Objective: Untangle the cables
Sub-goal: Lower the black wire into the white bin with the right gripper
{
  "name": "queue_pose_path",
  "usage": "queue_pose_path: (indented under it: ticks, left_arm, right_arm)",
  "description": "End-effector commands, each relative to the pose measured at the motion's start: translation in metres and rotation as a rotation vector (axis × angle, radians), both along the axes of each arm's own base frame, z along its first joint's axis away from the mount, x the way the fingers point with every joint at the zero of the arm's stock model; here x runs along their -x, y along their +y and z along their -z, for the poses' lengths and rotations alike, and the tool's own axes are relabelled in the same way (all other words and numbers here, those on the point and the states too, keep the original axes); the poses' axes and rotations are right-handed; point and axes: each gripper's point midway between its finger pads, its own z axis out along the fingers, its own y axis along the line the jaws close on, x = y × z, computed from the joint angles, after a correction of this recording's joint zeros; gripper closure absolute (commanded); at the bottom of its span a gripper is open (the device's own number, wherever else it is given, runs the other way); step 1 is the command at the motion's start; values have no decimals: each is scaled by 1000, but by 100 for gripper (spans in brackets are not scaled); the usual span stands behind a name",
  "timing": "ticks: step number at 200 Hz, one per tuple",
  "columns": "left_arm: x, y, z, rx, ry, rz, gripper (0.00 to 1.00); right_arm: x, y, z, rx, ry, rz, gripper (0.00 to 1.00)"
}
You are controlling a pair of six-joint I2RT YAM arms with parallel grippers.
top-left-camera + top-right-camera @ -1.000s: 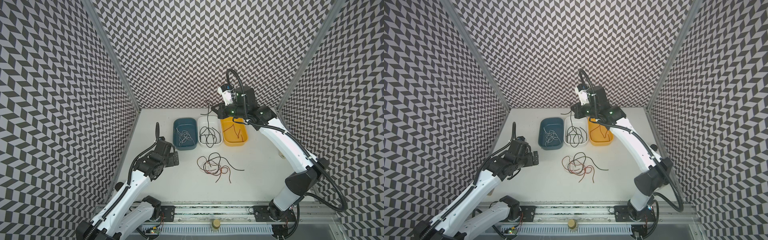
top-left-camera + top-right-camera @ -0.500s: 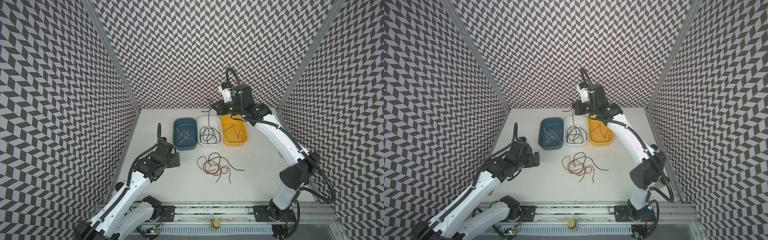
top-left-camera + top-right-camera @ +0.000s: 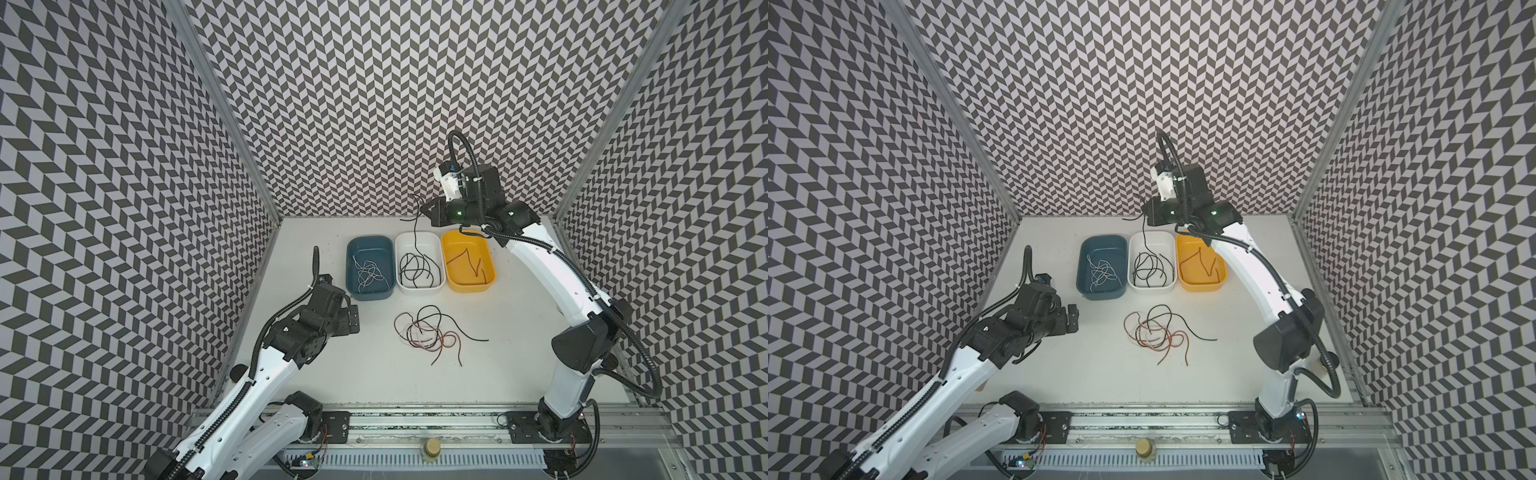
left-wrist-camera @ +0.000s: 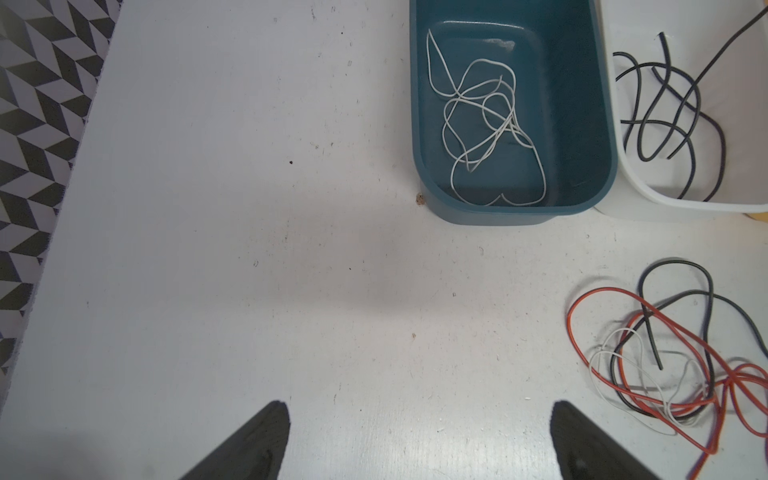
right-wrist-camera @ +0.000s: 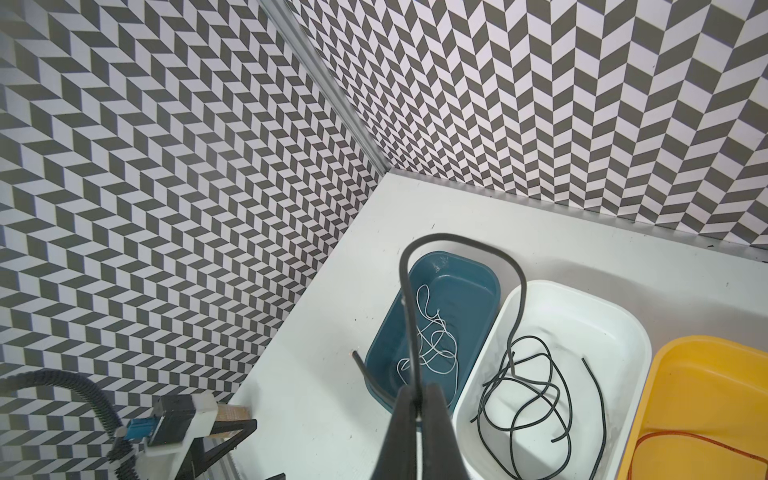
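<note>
Findings: no readable text, label, brand, number or sign in any view. The blue tray (image 3: 365,245), white tray (image 3: 432,245) and yellow tray (image 3: 461,239) show plain surfaces. The cables (image 3: 419,332) show no legible print. The walls (image 3: 374,104) carry only a chevron pattern. Any marking on the small circuit board (image 3: 305,459) is too small to read.

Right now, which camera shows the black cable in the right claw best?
The right wrist view: the black cable arches large from the shut right gripper into the white tray. Both top views show a thin line; the left wrist view barely catches it.
</note>
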Motion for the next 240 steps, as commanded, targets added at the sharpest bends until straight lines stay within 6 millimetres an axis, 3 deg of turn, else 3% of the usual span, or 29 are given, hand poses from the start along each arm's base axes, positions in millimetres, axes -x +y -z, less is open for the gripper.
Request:
queue_pose_path:
  ticks: [1,189,240]
  left_arm:
    - [3,0,0,-6,5,13,0]
    - [3,0,-1,-5,-2,15,0]
    - [3,-2,-1,0,0,19,0]
  right_arm:
    - [-3,4,-13,-28,-50,-13,100]
    - [-10,13,31,-39,15,-32,100]
    - [-9,2,55,-10,25,24,100]
